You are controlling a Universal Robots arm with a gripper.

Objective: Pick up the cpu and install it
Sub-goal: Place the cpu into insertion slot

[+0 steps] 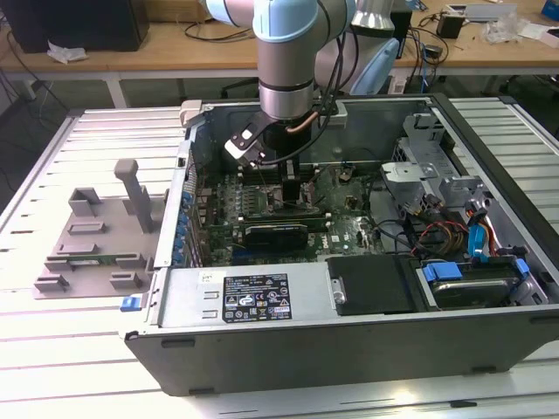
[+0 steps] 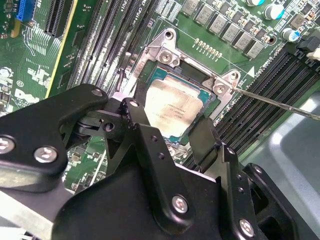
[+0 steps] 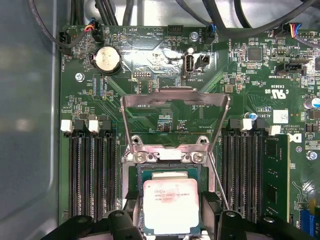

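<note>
Grey plastic is forming the tray [image 1: 87, 240] lying on the desk [image 1: 52, 349] at the exterior view's left, well apart from the work. Further right, the case [image 1: 349, 336] is lying open-faced, and the arm [image 1: 284, 61] is reaching down through that opening to the board [image 1: 349, 229]. In the first wrist view the cpu [image 3: 171, 205] is sitting square inside the socket [image 3: 167, 156]. The jaws are standing part open, one outside each of two opposite edges, so I am judging the chip not gripped. Pickup and carry are looking done, and the chip is looking seated or very nearly so. The plate [image 3: 175, 100] is standing raised and, in the second wrist view, the lever [image 2: 280, 104] is lying unlatched, so clamping is not yet done. Room around the socket is tight: slots [image 3: 87, 175] are flanking it on both sides, the plate's hinge is sitting just beside the chip, and the lever is running near one finger. Straight above, the way is open. Toward the exterior view's right, the cage [image 1: 419, 166] and cables [image 1: 437, 234] are crowding the case, well apart from the socket.
</note>
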